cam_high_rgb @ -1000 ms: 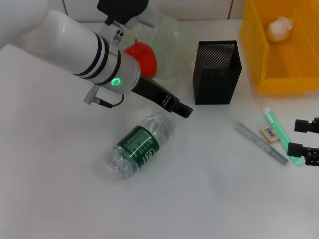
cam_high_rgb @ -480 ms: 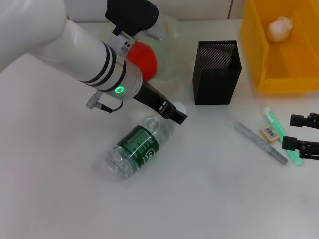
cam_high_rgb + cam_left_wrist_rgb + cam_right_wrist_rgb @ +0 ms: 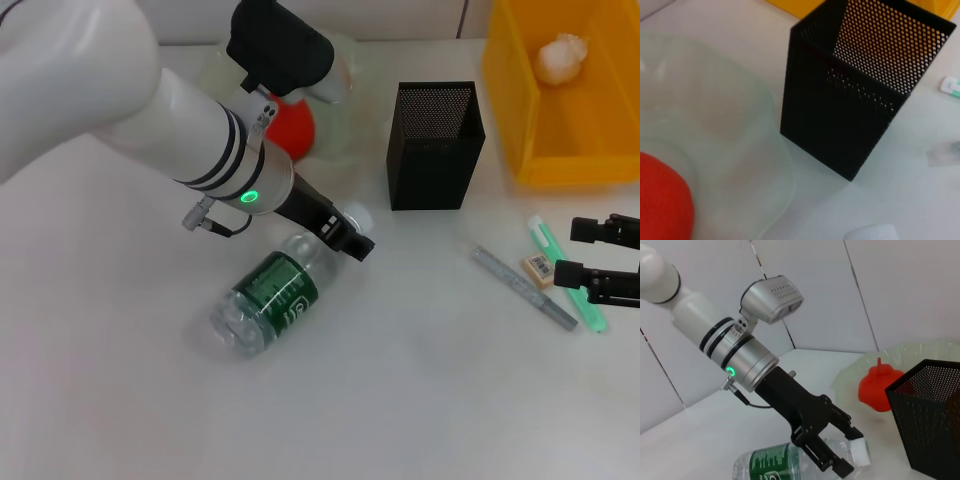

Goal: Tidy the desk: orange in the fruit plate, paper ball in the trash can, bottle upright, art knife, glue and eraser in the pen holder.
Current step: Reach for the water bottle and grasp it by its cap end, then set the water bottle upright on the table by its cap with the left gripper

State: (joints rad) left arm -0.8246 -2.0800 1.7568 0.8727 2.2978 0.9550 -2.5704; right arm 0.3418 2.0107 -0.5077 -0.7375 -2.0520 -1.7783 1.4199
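Observation:
The clear bottle (image 3: 272,298) with a green label lies on its side, its white cap (image 3: 860,452) toward the pen holder. My left gripper (image 3: 350,238) (image 3: 850,452) is open, one finger on each side of the bottle's cap end. The orange (image 3: 291,120) sits in the glass fruit plate (image 3: 338,130). The paper ball (image 3: 560,56) lies in the yellow trash can (image 3: 510,90). A grey art knife (image 3: 524,288), an eraser (image 3: 540,268) and a green glue stick (image 3: 562,268) lie right of the black mesh pen holder (image 3: 435,145). My right gripper (image 3: 585,253) stands open over the glue.
The pen holder (image 3: 860,95) stands close beside the plate (image 3: 740,140) with the orange (image 3: 660,205) in it. Bare white table spreads in front of the bottle and to the left.
My left gripper has come down and toward the bottle's cap end. My right gripper has shifted left, closer to the glue and eraser.

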